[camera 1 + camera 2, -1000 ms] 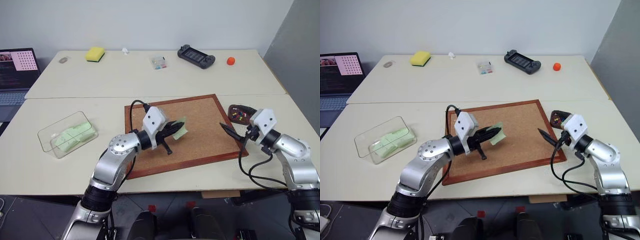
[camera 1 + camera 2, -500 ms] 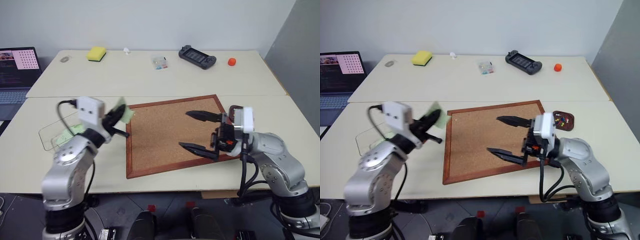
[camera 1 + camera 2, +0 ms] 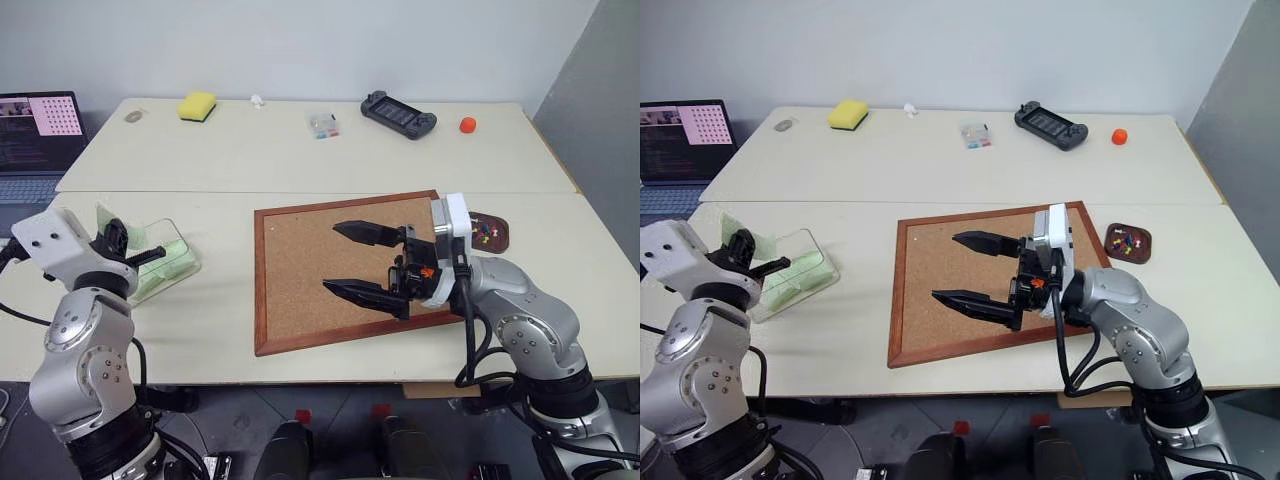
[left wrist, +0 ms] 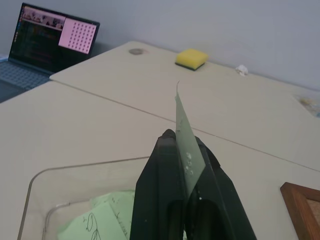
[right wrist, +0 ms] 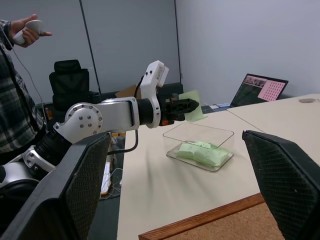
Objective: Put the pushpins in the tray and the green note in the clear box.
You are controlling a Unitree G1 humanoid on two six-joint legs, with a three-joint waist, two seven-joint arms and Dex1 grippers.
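My left gripper [image 3: 118,237] is shut on the green note [image 4: 186,134], which stands upright between its fingers above the left end of the clear box [image 3: 168,262]. Other pale green notes [image 5: 201,150] lie inside that box. My right gripper [image 3: 335,258] is open with nothing between its jaws and hangs over the middle of the corkboard [image 3: 300,270], pointing left. The small dark brown tray [image 3: 497,238] sits just past the board's right edge, with several coloured pushpins [image 3: 485,232] in it.
Along the far table stand a yellow sponge [image 3: 196,104], a small clear case [image 3: 321,124], a black game controller [image 3: 399,113] and an orange object [image 3: 467,124]. A laptop [image 3: 35,130] sits at the far left. A person [image 5: 17,85] stands beside the table.
My left gripper has carried the green note left, from the corkboard to above the clear box. My right gripper has swung left from beside the tray to over the board.
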